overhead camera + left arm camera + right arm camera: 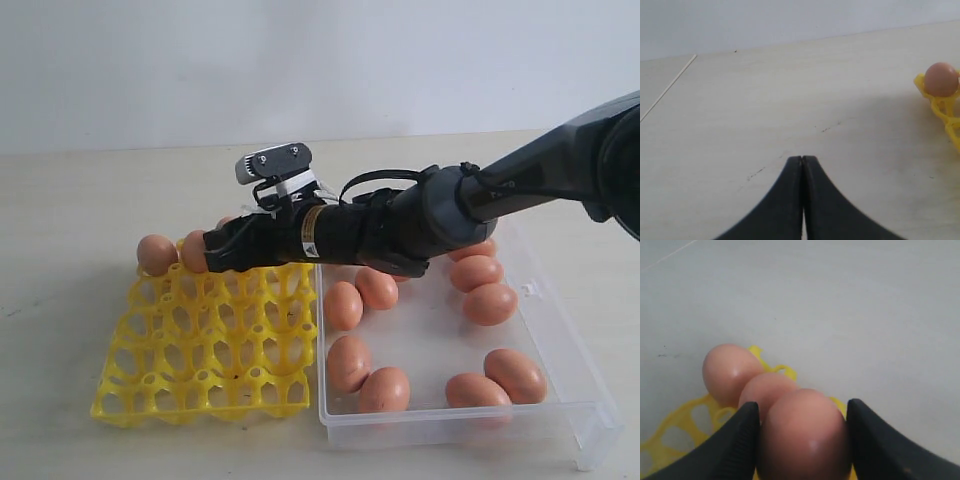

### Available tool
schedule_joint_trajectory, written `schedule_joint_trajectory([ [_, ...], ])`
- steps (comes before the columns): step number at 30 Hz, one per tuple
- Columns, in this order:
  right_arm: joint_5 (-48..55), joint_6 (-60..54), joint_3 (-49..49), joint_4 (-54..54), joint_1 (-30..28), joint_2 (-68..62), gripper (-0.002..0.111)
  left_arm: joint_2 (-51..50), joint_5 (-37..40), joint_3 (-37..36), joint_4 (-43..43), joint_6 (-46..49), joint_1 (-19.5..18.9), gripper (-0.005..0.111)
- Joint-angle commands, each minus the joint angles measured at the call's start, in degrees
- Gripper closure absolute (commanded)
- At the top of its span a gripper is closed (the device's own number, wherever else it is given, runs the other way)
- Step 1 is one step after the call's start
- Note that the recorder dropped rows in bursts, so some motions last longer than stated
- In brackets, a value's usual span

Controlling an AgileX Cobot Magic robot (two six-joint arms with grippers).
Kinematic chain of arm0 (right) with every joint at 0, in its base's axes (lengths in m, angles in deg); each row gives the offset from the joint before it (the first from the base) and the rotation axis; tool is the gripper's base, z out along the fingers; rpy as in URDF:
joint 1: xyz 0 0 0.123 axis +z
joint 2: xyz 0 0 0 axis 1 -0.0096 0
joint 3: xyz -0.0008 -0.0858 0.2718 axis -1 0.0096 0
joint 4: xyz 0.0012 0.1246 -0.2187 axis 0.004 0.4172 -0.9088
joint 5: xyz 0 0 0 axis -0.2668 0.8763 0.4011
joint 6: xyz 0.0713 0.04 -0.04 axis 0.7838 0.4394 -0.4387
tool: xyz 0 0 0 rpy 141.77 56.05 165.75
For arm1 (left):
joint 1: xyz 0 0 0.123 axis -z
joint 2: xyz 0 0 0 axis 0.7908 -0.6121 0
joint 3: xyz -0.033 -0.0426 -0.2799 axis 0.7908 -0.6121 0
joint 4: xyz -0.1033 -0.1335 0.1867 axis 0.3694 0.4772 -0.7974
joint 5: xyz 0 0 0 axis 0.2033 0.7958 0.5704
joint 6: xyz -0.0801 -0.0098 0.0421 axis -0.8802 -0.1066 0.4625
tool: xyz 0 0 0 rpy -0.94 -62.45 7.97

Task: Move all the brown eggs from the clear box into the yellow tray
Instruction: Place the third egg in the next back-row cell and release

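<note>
My right gripper reaches across to the back row of the yellow tray and is shut on a brown egg, whose sides meet both black fingers. Two more brown eggs sit side by side in the tray's back left cups, just beyond the held one. In the right wrist view they show as a near egg and a far egg past my right gripper. Several brown eggs lie loose in the clear box. My left gripper is shut and empty over bare table.
The clear box stands directly right of the yellow tray, their edges touching. The right arm stretches over the box's back part. In the left wrist view one egg sits on the tray's corner at the far side.
</note>
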Motion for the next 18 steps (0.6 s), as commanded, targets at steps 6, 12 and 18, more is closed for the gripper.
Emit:
schedule_joint_trajectory([
  [6, 1.2, 5.6, -0.3, -3.2, -0.2, 3.0, 0.043, 0.3, -0.5, 0.2, 0.1, -0.3, 0.3, 0.107],
  [12, 7.8, 14.7, 2.0, -10.1, -1.3, 12.7, 0.045, 0.3, -0.5, 0.2, 0.1, -0.3, 0.3, 0.107],
  [18, 18.7, 14.8, 9.8, -5.4, -4.5, 27.5, 0.049, 0.3, -0.5, 0.2, 0.1, -0.3, 0.3, 0.107],
])
